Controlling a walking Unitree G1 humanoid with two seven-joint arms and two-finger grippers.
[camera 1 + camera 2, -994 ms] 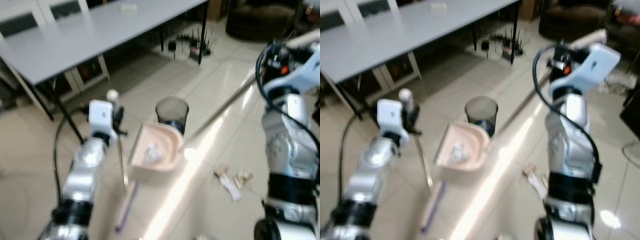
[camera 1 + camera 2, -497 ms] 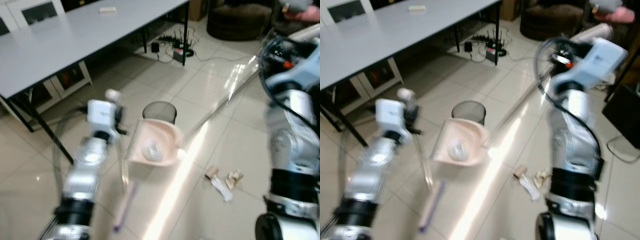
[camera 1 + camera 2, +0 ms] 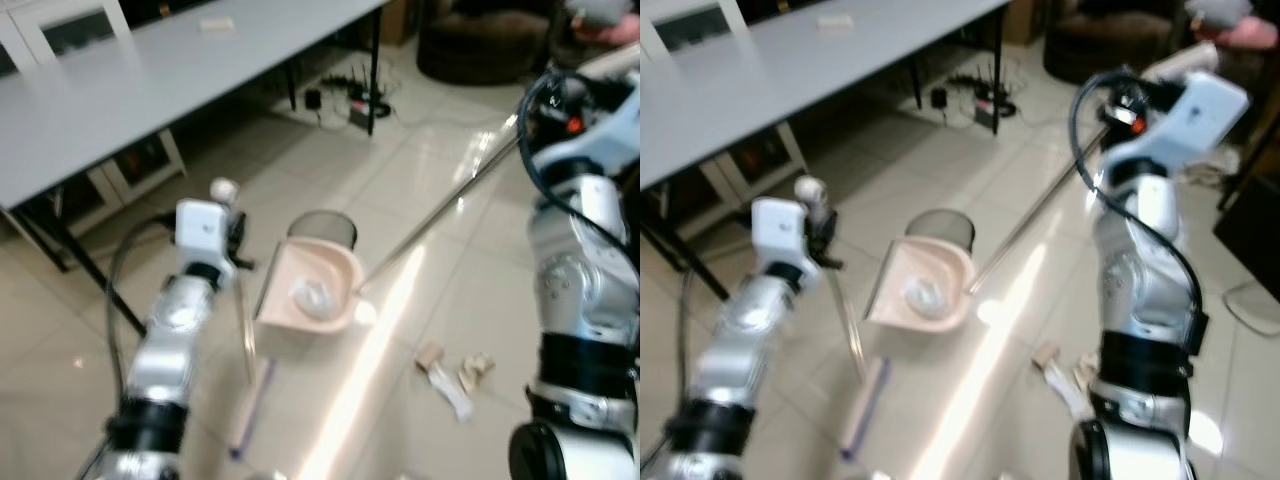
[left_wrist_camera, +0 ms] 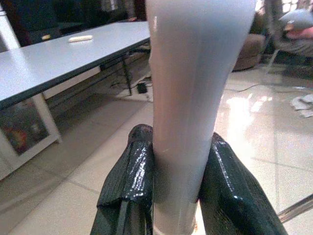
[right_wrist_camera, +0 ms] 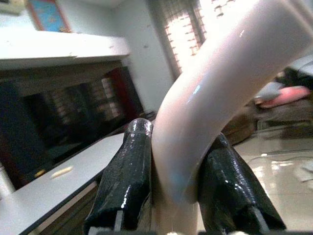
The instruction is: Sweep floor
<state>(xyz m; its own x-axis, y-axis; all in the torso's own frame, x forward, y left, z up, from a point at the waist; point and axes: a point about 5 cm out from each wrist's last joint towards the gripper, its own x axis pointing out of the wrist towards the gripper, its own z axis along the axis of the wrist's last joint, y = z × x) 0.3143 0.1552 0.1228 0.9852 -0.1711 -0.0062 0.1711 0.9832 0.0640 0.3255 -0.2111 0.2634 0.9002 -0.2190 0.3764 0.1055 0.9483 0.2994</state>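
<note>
**Now the dustpan is held in front of the bin, with scraps left on the floor**

Clearly, a pink dustpan [image 3: 308, 293] is held raised above the tiled floor [image 3: 420, 180], just in front of a dark bin [image 3: 322, 228] that stands at its far edge. A crumpled white wad [image 3: 313, 295] lies inside the pan. A long metal rod [image 3: 440, 215] runs from the pan's right edge up and to the far right, where its pale curved handle [image 5: 195, 112] is clamped between the two black fingers [image 5: 124, 181] of the right gripper [image 5: 171, 186]. The left gripper [image 4: 178, 188] is closed around a pale broom handle [image 4: 193, 88]; in the head views the thin stick [image 3: 243, 330] drops down to the floor beside the left arm, with a purple part near its lower end.

Compared with a second ago, the whole scene has shifted in the head views, so the camera has moved. The pan now hides more of the bin and the wad has been kept in it. The paper scraps [image 3: 452, 366] are seen on the tiles to the right, near the right arm's base, well apart from the pan.

It is judged that one load has been gathered and is about to be tipped into the bin, while the scraps on the right are yet to be swept. A grey table [image 3: 130, 85] stands at the far left.
</note>
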